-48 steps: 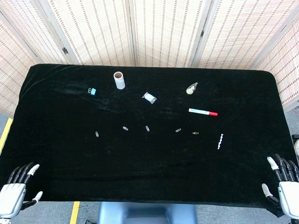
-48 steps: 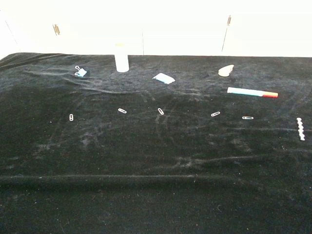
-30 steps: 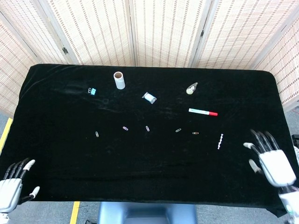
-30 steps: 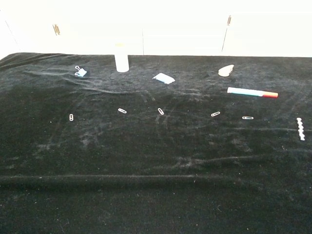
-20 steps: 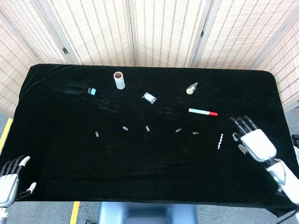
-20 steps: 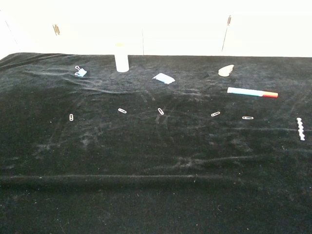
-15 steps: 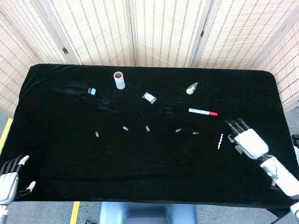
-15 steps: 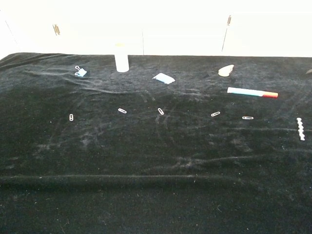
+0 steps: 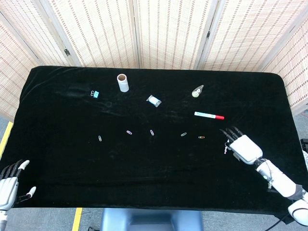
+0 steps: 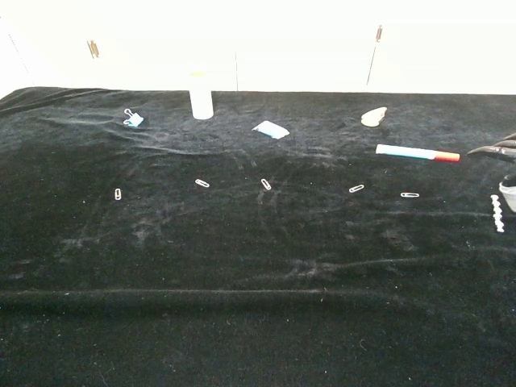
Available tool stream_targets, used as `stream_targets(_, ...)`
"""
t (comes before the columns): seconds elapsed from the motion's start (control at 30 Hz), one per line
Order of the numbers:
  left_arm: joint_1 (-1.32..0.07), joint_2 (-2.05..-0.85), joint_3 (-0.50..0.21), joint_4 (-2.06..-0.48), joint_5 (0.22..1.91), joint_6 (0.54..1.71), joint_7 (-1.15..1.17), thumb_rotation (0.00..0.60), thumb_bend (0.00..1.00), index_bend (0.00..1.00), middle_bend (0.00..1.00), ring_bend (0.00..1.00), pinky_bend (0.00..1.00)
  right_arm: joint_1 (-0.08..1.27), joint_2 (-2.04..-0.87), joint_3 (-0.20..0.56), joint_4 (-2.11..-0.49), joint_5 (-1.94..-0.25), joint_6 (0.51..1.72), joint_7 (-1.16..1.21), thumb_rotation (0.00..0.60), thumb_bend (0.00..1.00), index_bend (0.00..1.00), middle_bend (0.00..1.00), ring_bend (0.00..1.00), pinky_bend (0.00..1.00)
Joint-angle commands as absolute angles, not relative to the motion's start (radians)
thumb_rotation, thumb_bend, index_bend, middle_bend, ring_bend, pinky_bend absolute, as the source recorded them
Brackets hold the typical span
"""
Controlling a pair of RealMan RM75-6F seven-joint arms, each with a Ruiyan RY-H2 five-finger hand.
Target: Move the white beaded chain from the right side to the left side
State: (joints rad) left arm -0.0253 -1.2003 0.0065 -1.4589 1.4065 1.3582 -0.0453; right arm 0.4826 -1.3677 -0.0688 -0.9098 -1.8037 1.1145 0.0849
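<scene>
The white beaded chain (image 10: 497, 214) lies on the black cloth at the right side, seen whole in the chest view. My right hand (image 9: 243, 147) hovers over it with fingers spread and nothing in it, and in the head view it covers part of the chain. The chest view shows only the dark fingertips (image 10: 493, 149) and a white fingertip of that hand at the right edge, just above the chain. My left hand (image 9: 8, 185) hangs off the table's front left corner, fingers apart and empty.
A red-capped marker (image 9: 209, 115) lies just beyond the right hand. Several paper clips (image 9: 152, 132) run across the middle. A white tube (image 9: 123, 83), a blue binder clip (image 9: 95, 94), a white packet (image 9: 154, 100) and a pale lump (image 9: 198, 90) sit further back.
My right hand has come down from the front right corner and moved left and forward over the chain. The left hand has sunk slightly lower. The chain has not moved.
</scene>
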Motion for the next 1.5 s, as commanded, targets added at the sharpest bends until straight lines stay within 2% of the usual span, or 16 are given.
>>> stream_targets(0.03, -0.024, -1.199, 0.007, -1.458, 1.407, 1.360, -0.049, 0.600, 0.34, 0.00, 0.07, 0.10, 0.09, 0.491, -1.376, -0.071, -0.915, -1.792, 1.105, 0.058, 0.600, 0.36, 0.48, 0.00, 0.00, 0.00)
stream_targets(0.3, -0.023, -1.197, 0.008, -1.456, 1.406, 1.361, -0.056, 0.600, 0.34, 0.00, 0.07, 0.10, 0.09, 0.493, -1.445, -0.084, -0.824, -1.798, 1.148, 0.024, 0.600, 0.36, 0.45, 0.00, 0.00, 0.00)
stream_targets(0.67, -0.032, -1.191, 0.012, -1.454, 1.399, 1.333, -0.078, 0.600, 0.34, 0.00, 0.07, 0.10, 0.10, 0.506, -1.530, -0.107, -0.680, -1.793, 1.164, 0.112, 0.600, 0.36, 0.44, 0.00, 0.00, 0.00)
stream_targets(1.2, -0.031, -1.190, 0.007, -1.447, 1.387, 1.332, -0.087, 0.600, 0.34, 0.00, 0.07, 0.10, 0.10, 0.538, -1.563, -0.125, -0.649, -1.772, 1.126, 0.123, 0.600, 0.36, 0.44, 0.00, 0.00, 0.00)
stream_targets(1.27, -0.030, -1.190, 0.007, -1.445, 1.389, 1.334, -0.093, 0.600, 0.34, 0.00, 0.06, 0.10, 0.10, 0.540, -1.565, -0.127, -0.648, -1.770, 1.126, 0.123, 0.600, 0.36, 0.46, 0.00, 0.01, 0.00)
stream_targets(1.5, -0.025, -1.189, 0.009, -1.437, 1.400, 1.347, -0.114, 0.600, 0.34, 0.00, 0.03, 0.09, 0.10, 0.543, -1.570, -0.130, -0.646, -1.758, 1.121, 0.129, 0.600, 0.36, 0.64, 0.05, 0.03, 0.00)
